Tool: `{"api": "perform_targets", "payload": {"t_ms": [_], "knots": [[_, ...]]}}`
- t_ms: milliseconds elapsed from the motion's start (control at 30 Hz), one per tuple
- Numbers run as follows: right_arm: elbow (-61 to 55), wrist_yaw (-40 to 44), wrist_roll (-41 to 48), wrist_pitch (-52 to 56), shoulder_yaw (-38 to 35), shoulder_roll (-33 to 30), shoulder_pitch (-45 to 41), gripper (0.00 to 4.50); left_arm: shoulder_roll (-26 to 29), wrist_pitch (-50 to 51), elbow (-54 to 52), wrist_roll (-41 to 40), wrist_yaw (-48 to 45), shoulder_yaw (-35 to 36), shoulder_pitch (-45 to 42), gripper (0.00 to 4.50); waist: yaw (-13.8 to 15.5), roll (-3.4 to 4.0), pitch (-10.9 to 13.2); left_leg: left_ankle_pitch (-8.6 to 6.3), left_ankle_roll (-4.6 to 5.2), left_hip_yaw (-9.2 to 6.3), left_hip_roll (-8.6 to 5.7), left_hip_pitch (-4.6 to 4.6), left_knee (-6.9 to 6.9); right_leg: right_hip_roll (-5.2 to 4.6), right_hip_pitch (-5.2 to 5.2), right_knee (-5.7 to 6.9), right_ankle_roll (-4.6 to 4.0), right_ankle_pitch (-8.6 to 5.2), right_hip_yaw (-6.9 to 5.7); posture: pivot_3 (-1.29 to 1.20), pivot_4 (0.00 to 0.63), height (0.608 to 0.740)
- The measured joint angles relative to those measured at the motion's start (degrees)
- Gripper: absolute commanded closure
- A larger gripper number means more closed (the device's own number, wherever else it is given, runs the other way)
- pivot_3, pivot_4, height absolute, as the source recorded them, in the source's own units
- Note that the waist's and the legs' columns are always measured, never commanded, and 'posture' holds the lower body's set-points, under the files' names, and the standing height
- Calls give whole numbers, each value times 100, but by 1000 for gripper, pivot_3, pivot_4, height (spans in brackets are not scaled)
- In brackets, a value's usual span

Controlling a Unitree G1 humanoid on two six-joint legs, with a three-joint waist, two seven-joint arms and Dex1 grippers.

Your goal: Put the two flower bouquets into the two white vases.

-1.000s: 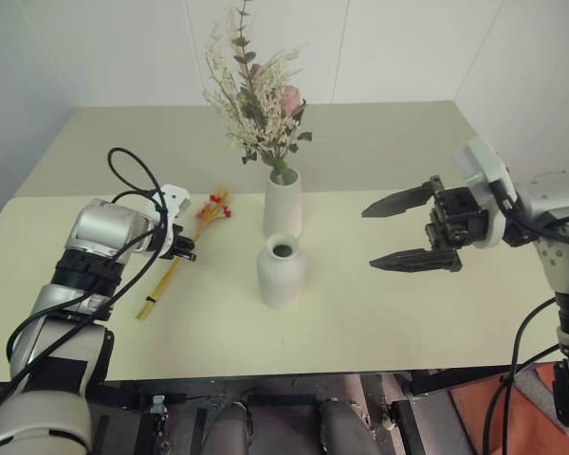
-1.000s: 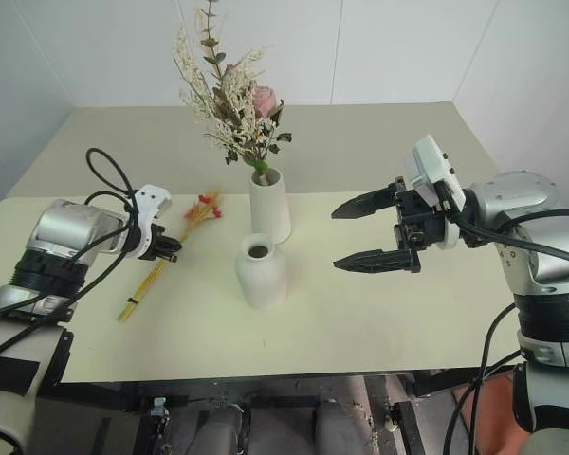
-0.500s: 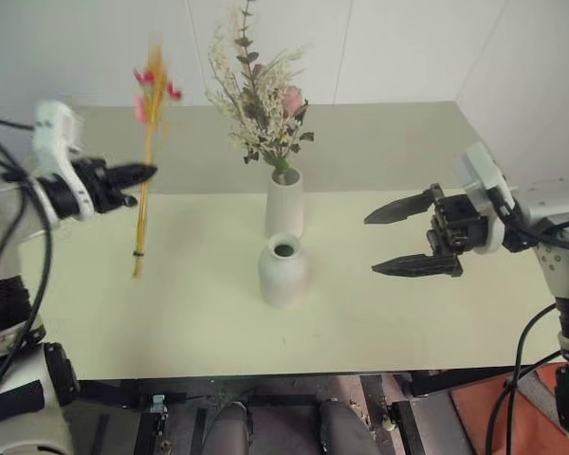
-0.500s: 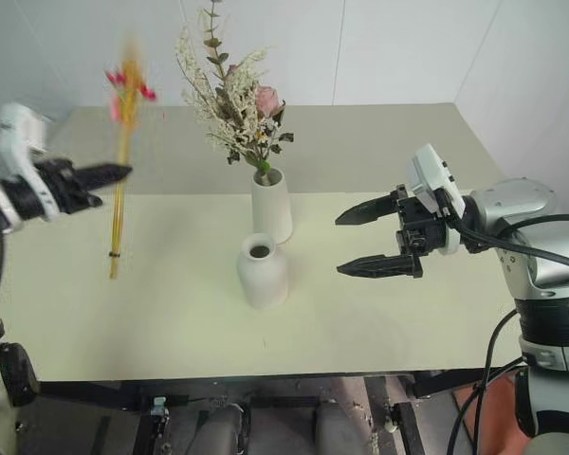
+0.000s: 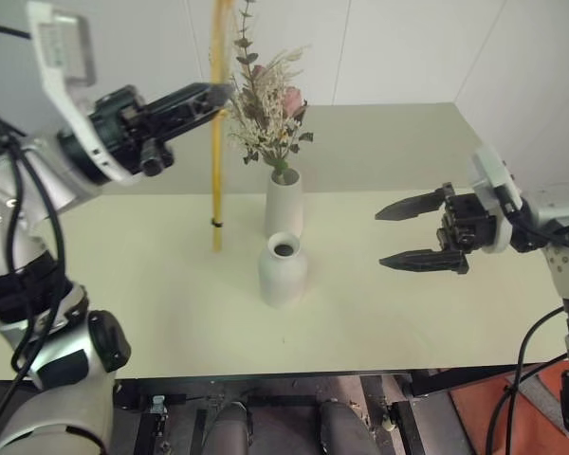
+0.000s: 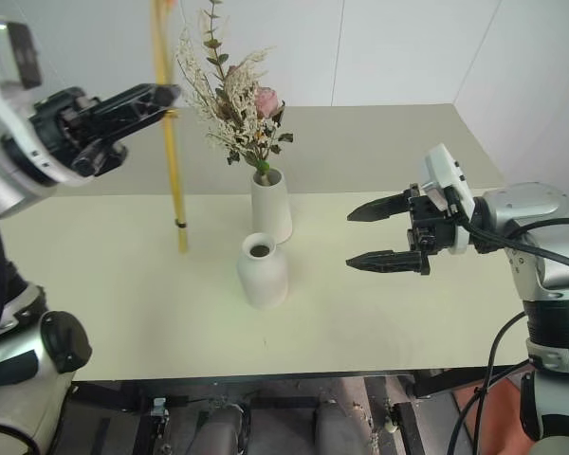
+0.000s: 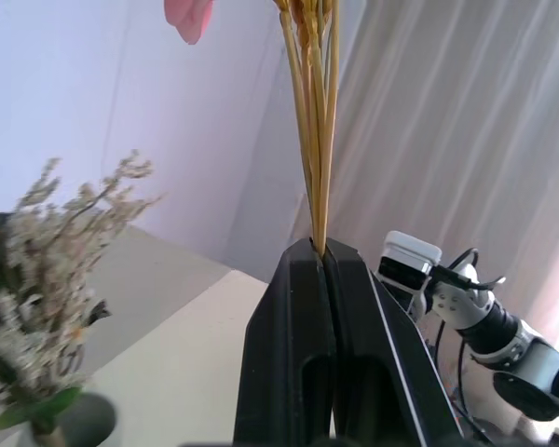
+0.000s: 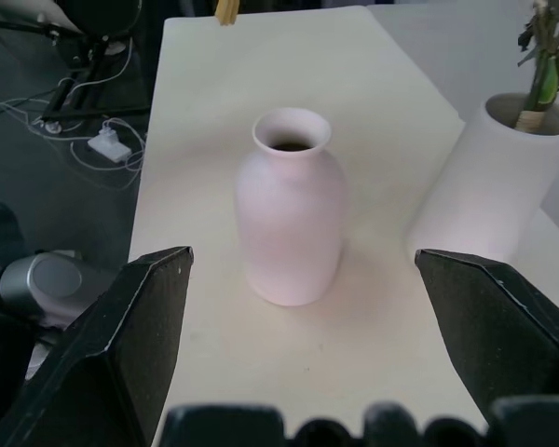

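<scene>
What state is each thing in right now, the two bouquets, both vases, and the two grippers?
Bushy bouquet: standing upright in the taller vase.
Slim yellow-stalked bundle: lifted off the table, hanging upright, pinched by the left gripper.
Taller vase: upright, filled.
Shorter vase: upright, mouth empty.
Left gripper: shut on the bundle's stalks.
Right gripper: open, empty, facing the shorter vase.

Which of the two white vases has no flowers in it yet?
The shorter rounded vase nearer the robot; its narrow mouth is empty, while the taller vase behind holds the bushy bouquet.
</scene>
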Motion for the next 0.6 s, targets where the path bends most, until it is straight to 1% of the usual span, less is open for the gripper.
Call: {"api": "perform_targets", "payload": {"t_ms": [133,267,400,600], "knots": [[-225,-168,134,72,-183,-56,266,0,-247,-433,317,73,-67,-460,-158,4471,-10,0,0,0,0,1,-1,-2,-1,0,-2,-2,0,0,3,0,150,740],[-494,-346,230,178,-391,-122,565,0,-456,-1146,542,592,-353,-1053,-128,4471,2,0,0,0,0,1,-2,-1,0,0,0,-1,0,0,4,0,150,740],[-731,-475,361,243,-599,-216,740,0,-685,-1823,745,1063,-600,-1476,52,4471,1,0,0,0,0,1,-1,-1,0,1,1,-2,0,0,4,0,150,740],[-895,-640,418,345,-727,-284,943,0,-914,-2335,990,1390,-880,-1769,105,4471,1,0,0,0,0,1,-2,-2,0,1,0,-3,0,0,4,0,150,740]]}}
